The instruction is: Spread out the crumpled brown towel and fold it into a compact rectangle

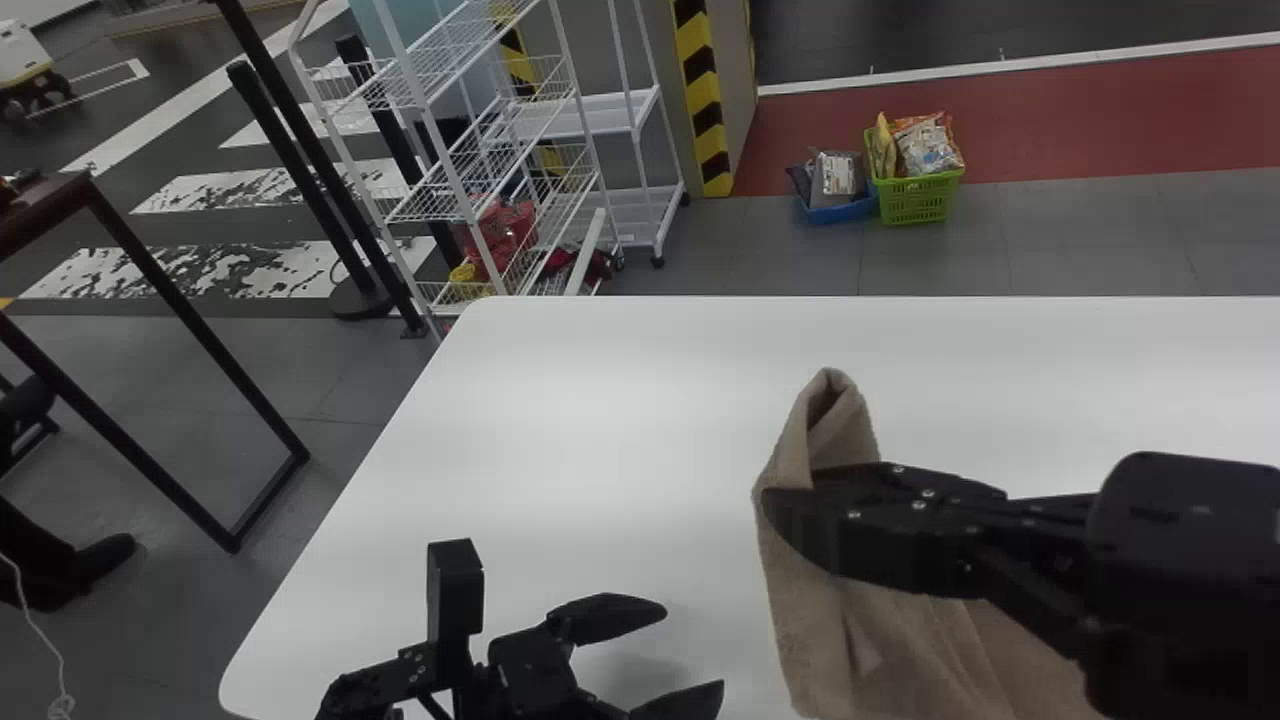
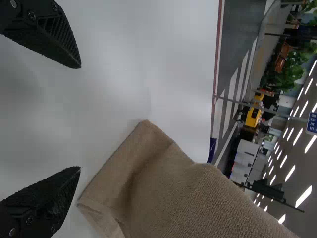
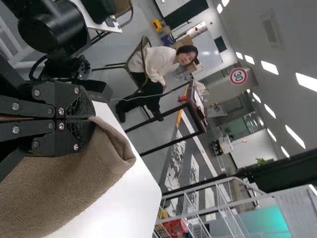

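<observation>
Head view; right tool (image 1: 790, 492) grips brown towel (image 1: 815, 625)

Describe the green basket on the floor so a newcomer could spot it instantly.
Beyond the far edge of the white table, grey tiles meet a red strip of floor. There, right of the striped pillar, stands a green basket holding packets. Its green sets it apart from the lower blue container beside it.
</observation>
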Robot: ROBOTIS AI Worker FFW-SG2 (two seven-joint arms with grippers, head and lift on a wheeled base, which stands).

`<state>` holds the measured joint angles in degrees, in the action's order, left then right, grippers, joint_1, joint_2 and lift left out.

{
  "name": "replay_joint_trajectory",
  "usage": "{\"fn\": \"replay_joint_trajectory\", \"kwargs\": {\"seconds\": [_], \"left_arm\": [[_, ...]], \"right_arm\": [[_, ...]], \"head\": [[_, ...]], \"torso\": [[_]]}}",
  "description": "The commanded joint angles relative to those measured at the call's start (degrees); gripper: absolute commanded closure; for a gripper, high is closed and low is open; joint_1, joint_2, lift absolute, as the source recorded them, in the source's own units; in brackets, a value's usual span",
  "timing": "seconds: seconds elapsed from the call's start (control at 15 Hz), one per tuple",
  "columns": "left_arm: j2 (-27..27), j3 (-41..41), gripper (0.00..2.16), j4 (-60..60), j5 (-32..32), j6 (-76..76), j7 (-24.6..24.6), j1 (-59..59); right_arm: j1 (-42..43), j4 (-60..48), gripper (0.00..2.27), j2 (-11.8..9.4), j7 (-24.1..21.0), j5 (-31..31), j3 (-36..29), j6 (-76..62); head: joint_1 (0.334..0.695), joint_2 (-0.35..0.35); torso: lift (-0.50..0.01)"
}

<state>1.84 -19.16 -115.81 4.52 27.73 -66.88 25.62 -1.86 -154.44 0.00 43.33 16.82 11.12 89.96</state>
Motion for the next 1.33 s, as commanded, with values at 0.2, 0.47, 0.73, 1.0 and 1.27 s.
{"fn": "replay_joint_trajectory", "kwargs": {"seconds": [0.2,0.47,0.73,1.0,1.27], "left_arm": [[0.4,0.0,0.08,1.0,0.0,-0.2,0.0,-1.1],[0.7,-0.1,0.08,2.9,0.0,-0.2,0.1,-2.3],[0.8,0.0,0.08,3.7,0.1,-0.2,0.3,-2.9],[0.8,0.2,0.08,4.4,0.3,0.0,0.5,-3.5],[0.8,-0.4,0.08,4.5,0.5,0.0,0.2,-3.5]], "right_arm": [[1.1,6.3,1.23,0.1,0.7,1.1,0.5,0.1],[2.0,13.8,1.23,0.1,0.9,5.2,0.2,0.1],[2.4,17.7,1.23,0.1,1.2,8.1,-0.9,-10.9],[2.4,23.9,1.23,0.1,3.0,16.3,-5.8,-28.3],[3.4,32.2,1.23,0.1,3.1,20.7,-7.1,-32.9]], "head": [[0.695,0.350],[0.695,0.350],[0.695,0.350],[0.695,0.350],[0.695,0.350]], "torso": [[-0.127],[-0.127],[-0.127],[-0.127],[-0.127]]}}
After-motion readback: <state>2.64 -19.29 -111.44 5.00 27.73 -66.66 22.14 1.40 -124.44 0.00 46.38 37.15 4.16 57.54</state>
